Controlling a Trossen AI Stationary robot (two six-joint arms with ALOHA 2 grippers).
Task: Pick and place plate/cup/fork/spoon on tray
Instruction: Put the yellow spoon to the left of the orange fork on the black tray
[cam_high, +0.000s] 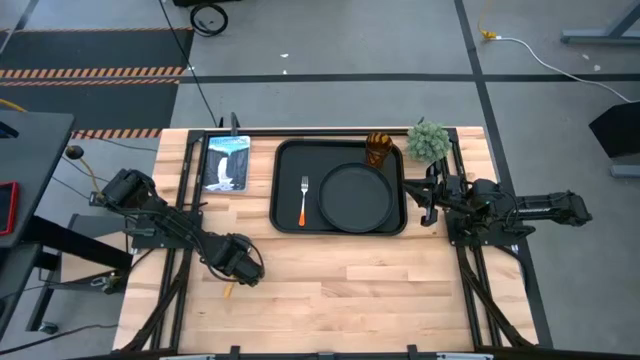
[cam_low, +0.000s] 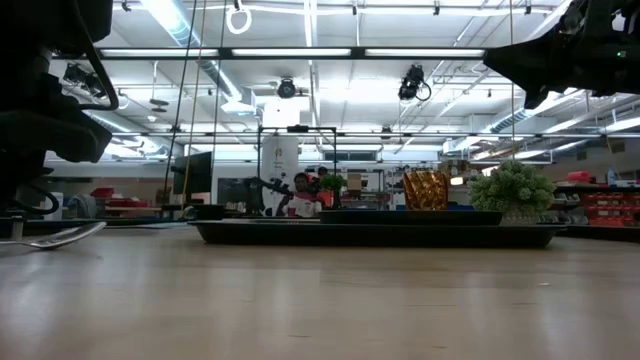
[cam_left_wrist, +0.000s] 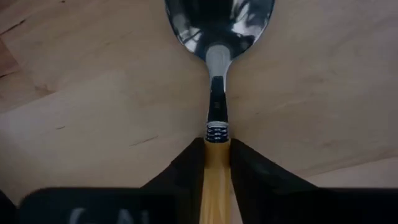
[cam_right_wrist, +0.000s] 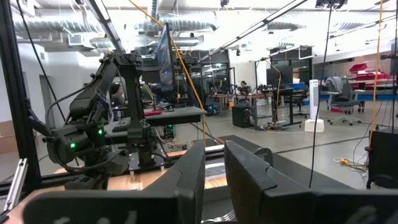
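Observation:
The black tray (cam_high: 285, 150) lies at the table's far middle. On it are the round black plate (cam_high: 355, 197), the orange-handled fork (cam_high: 303, 200) left of the plate, and the amber cup (cam_high: 378, 150) in its far right corner. My left gripper (cam_high: 240, 262) is low over the table's near left and shut on the spoon (cam_left_wrist: 217, 37). The spoon also shows in the low view (cam_low: 60, 237). My right gripper (cam_high: 426, 202) is empty just right of the tray, with a narrow gap between its fingers (cam_right_wrist: 242, 174). My left gripper pinches the spoon's yellow handle (cam_left_wrist: 216, 155) between its two fingers (cam_left_wrist: 186, 177), close to the metal neck. The fingers point straight down, square to the spoon, and the bowl (cam_left_wrist: 219, 18) sticks out to one side of them. The spoon sits low over the wood; whether it touches I cannot tell.
A small green plant (cam_high: 428, 142) stands at the tray's far right corner, next to the cup. A blue-white picture card (cam_high: 226, 162) lies left of the tray. Bare wood spreads between the tray and the near edge.

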